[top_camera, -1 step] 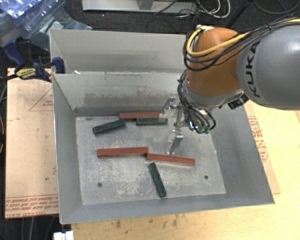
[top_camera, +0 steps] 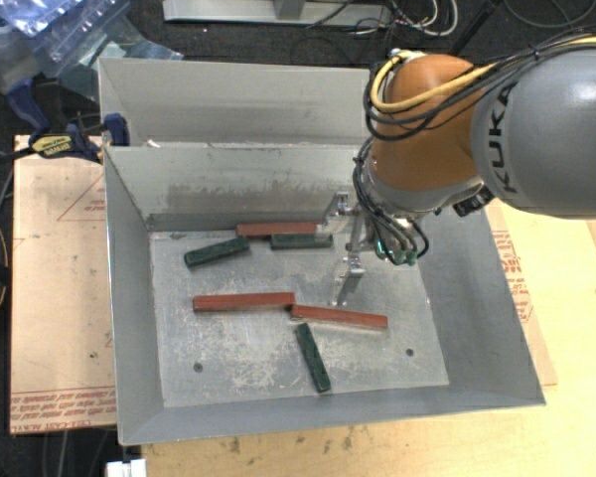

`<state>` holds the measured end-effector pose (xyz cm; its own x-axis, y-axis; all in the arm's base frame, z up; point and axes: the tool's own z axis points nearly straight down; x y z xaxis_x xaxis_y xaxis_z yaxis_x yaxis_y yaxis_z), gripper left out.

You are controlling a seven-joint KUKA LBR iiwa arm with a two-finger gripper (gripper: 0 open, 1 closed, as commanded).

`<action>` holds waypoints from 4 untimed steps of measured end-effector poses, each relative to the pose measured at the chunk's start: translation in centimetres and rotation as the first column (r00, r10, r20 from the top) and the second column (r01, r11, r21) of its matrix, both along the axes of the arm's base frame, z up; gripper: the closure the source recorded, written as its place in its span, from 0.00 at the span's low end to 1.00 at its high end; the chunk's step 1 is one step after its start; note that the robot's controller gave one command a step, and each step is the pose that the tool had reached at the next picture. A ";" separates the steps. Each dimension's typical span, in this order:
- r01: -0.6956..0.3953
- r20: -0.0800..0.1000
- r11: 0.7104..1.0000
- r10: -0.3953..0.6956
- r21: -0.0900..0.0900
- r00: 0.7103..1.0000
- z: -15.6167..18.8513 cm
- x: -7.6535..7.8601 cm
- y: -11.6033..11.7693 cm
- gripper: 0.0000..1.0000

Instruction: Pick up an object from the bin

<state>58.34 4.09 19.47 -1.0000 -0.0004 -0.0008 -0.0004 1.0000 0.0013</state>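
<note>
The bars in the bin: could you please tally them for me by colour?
Red-brown bars: 3
Dark green bars: 3
Total: 6

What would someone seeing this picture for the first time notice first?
The grey arm with its orange cover reaches in from the right, its gripper over the right half of the bin. Three red-brown bars and three dark green bars lie scattered on its floor.

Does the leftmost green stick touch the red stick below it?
Apart. The camera view shows bare bin floor between the leftmost green stick and the red stick.
</note>
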 end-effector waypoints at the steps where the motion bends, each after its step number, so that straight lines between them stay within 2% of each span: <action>1: 0.002 0.006 1.000 -0.002 0.000 1.000 -5.0 -2.0 -0.4 0.00; 2: 0.059 0.018 0.998 -0.059 0.004 0.998 -11.5 2.0 -2.0 1.00; 3: 0.059 0.018 0.998 -0.059 0.004 0.998 -11.5 2.0 -2.0 1.00; 4: 0.009 0.004 1.000 -0.009 -0.001 1.000 2.0 1.3 -1.9 1.00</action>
